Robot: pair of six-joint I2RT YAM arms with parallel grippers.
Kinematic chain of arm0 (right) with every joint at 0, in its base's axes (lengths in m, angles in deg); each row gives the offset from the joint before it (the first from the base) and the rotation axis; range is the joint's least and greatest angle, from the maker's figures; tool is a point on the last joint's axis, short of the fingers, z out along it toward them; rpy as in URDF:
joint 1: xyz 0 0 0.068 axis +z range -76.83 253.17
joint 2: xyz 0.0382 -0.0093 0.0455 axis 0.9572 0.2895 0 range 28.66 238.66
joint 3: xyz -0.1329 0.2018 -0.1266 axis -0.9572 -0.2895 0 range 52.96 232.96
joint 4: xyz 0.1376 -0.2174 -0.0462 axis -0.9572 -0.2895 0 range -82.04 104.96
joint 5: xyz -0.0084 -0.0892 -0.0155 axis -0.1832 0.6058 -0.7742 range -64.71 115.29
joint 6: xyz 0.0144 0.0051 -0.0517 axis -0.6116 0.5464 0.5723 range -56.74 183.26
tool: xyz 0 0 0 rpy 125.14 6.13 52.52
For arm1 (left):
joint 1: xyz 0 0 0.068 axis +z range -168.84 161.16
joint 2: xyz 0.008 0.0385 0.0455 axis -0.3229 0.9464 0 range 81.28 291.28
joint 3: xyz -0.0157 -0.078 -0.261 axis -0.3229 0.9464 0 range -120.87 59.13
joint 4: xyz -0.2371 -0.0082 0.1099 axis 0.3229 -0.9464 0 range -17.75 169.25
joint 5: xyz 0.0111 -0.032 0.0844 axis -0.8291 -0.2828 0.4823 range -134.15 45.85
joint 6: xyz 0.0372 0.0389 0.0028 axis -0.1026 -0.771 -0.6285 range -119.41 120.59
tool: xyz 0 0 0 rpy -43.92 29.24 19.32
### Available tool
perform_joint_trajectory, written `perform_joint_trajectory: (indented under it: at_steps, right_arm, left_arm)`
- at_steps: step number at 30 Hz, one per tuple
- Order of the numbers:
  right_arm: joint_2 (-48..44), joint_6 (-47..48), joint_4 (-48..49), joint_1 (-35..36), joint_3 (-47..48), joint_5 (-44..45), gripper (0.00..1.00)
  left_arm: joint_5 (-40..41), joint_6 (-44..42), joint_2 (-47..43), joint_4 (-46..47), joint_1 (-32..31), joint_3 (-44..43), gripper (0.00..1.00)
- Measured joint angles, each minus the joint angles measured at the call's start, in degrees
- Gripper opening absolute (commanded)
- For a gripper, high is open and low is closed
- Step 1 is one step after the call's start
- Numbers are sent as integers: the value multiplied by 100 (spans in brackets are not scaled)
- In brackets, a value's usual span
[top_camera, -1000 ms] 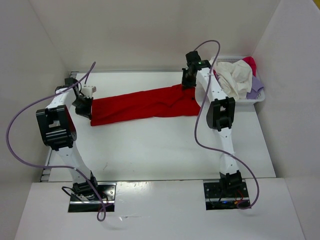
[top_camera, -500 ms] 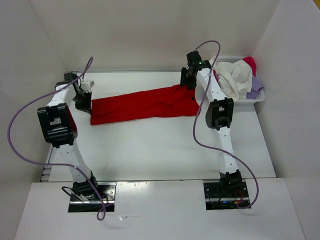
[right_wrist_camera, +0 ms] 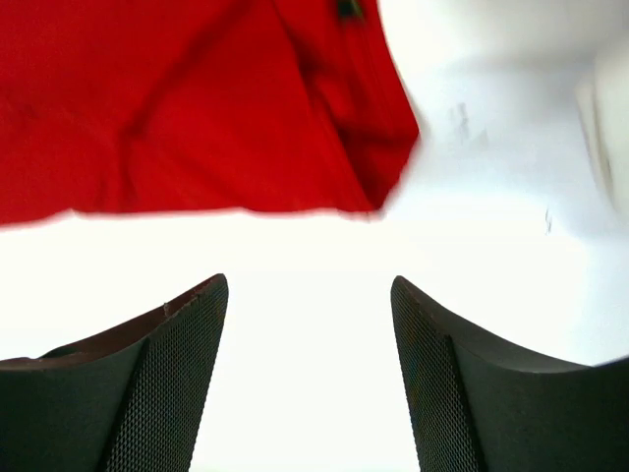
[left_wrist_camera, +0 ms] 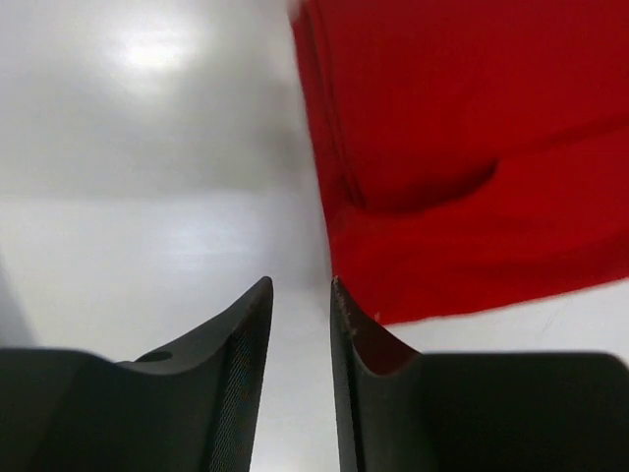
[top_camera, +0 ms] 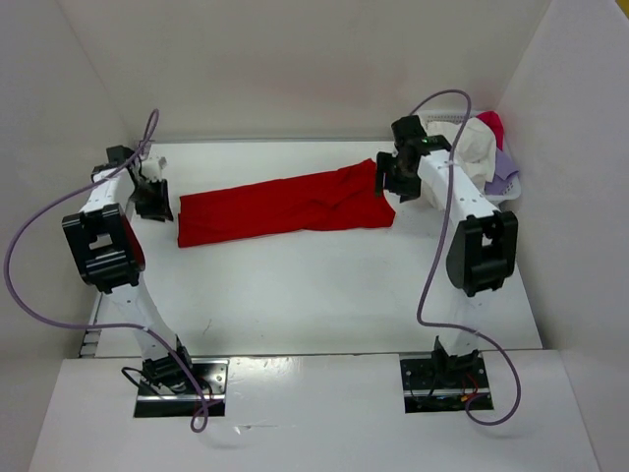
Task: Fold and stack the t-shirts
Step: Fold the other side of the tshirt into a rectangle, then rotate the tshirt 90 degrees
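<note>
A red t-shirt (top_camera: 285,205) lies on the white table as a long folded strip running left to right. My left gripper (top_camera: 157,205) stands just off the strip's left end. In the left wrist view its jaws (left_wrist_camera: 300,290) are apart by a narrow gap with only bare table between them, and the red t-shirt (left_wrist_camera: 472,147) lies ahead to the right. My right gripper (top_camera: 386,183) hovers at the strip's right end. In the right wrist view it (right_wrist_camera: 310,285) is wide open and empty, with the red t-shirt (right_wrist_camera: 197,98) beyond its fingertips.
A white mesh basket (top_camera: 511,192) stands at the back right. It holds an off-white shirt (top_camera: 462,147), a pinkish red one (top_camera: 491,126) and a lavender one (top_camera: 503,167). White walls close in the table on three sides.
Both grippers have opened and let go of the red t-shirt's ends. The left one drew back to the left; the right arm swung out to the right. The shirt lies flat.
</note>
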Motion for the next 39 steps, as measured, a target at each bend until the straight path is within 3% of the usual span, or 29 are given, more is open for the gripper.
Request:
perform_joint_trajectory:
  at_steps: [5,6,10,15,17,20,21,23,30,37,39]
  right_arm:
    - [-208,-289,479,-105,-973,-149,74]
    - [-107,-363,614,-151,-1134,-210,77]
    - [354,-555,990,-411,-1355,-490,80]
    - [752,-671,1403,-553,-1355,-719,77]
    - [844,-704,1539,-546,-1355,-791,55]
    - [898,-726,1672,-551,-1377,-927,29]
    - [909,-748,1766,-566,-1440,-966,14]
    - [909,-804,1827,-588,-1545,-1040,0]
    - [417,-866,1965,-837,-2253,-1139,0]
    - [-374,-918,1755,-890,-3270,-1121,4]
    - [-435,-938,1698,-890,-3381,-1130,7]
  left_arm:
    - [2,-229,-70,-170,-140,1104,42]
    - [-15,-247,-70,-236,-175,1213,47]
    - [-140,-238,-81,-238,-243,1222,59]
    - [-243,-190,-46,-153,-323,1145,63]
    - [-251,-133,-35,-122,-391,1128,58]
    - [-302,-90,22,-83,-501,1121,13]
    - [-315,-101,61,-68,-540,1121,2]
    - [-365,-133,87,-57,-588,1119,0]
    - [-289,-472,-103,44,-555,1362,0]
    - [511,-1196,-1069,-332,-398,2474,0]
    - [693,-1392,-1333,-544,-413,2789,21]
